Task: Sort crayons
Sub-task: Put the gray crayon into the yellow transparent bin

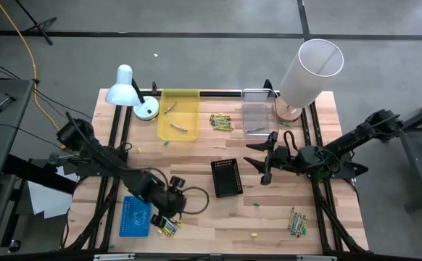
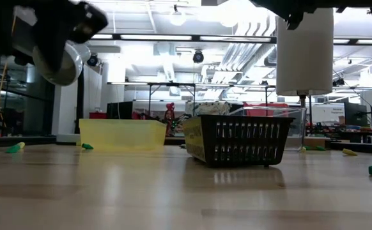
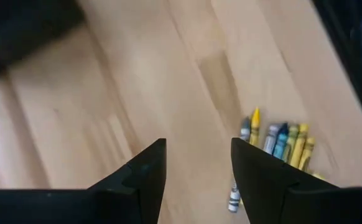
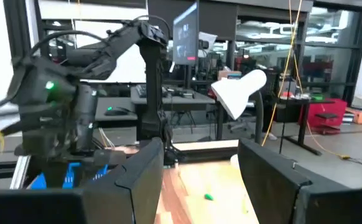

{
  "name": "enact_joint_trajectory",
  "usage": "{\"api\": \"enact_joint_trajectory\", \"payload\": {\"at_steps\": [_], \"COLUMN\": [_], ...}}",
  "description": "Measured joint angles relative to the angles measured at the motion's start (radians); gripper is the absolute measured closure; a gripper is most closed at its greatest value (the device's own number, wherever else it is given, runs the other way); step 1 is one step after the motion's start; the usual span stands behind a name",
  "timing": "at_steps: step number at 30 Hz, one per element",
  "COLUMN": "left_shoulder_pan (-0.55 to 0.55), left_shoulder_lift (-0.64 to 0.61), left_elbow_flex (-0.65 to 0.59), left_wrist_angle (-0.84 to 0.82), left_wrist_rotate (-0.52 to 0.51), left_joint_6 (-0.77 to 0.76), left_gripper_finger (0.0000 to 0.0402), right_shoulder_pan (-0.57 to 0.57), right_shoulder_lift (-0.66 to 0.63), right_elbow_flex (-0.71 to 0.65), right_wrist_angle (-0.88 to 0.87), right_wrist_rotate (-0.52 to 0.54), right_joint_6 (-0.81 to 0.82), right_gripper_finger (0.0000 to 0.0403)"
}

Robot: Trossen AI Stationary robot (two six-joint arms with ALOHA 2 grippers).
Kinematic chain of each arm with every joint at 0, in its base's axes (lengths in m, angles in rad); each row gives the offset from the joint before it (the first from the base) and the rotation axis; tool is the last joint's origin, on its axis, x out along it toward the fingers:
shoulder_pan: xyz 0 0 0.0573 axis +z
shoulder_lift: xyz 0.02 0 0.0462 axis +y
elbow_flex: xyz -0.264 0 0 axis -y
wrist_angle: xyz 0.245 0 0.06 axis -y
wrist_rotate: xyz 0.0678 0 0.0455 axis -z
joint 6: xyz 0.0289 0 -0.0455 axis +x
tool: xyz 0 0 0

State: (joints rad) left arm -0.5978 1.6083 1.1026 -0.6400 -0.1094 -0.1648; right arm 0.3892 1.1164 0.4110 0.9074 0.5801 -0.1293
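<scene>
Near edge first: the left gripper (image 1: 169, 217) hangs low over the front of the table (image 1: 196, 232), its fingers partly open with nothing between them. Just beside it lies a small bunch of crayons (image 3: 279, 142), yellow, blue and greyish, packed side by side. In the left wrist view that bunch sits off to one side of the gap between the fingers, not centred in it, and there's the danger: come down like this and one finger lands on the pile, scattering the sticks or pinching two at once. They're round, so a nudge could roll them to the table edge. The blue tray (image 1: 135, 216) sits right alongside, leaving the arm little room on that flank.

Another crayon bunch (image 1: 296, 222) waits at the front right, untouched.

Mid-table, the black basket (image 1: 227, 177) stands alone. Past it the right gripper (image 1: 267, 161) hovers with its fingers half open as well, holding nothing and pointed across at the left arm; if both reach inward together, they could clash over the basket.

Farther back sit the yellow tray (image 1: 179, 114), a third crayon pile (image 1: 221, 122), the clear tray (image 1: 259, 116), and two lamps.
</scene>
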Motion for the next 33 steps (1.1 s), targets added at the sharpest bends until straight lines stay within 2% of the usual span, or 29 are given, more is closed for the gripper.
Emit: {"api": "enact_joint_trajectory", "payload": {"at_steps": [14, 33], "left_shoulder_pan": [-0.080, -0.069], "left_shoulder_lift": [0.212, 0.246], "left_elbow_flex": [-0.003, -0.034], "left_wrist_angle": [-0.002, 0.023], "left_wrist_rotate": [-0.003, 0.025], "left_joint_6": [0.043, 0.035], "left_gripper_finger": [0.0237, 0.0237], "right_shoulder_pan": [-0.010, -0.010], "right_shoulder_lift": [0.000, 0.000], "right_elbow_flex": [0.000, 0.000], "right_wrist_angle": [-0.027, -0.031], "right_wrist_rotate": [0.002, 0.029], "right_joint_6": [0.055, 0.049], "right_gripper_finger": [0.0203, 0.0203]}}
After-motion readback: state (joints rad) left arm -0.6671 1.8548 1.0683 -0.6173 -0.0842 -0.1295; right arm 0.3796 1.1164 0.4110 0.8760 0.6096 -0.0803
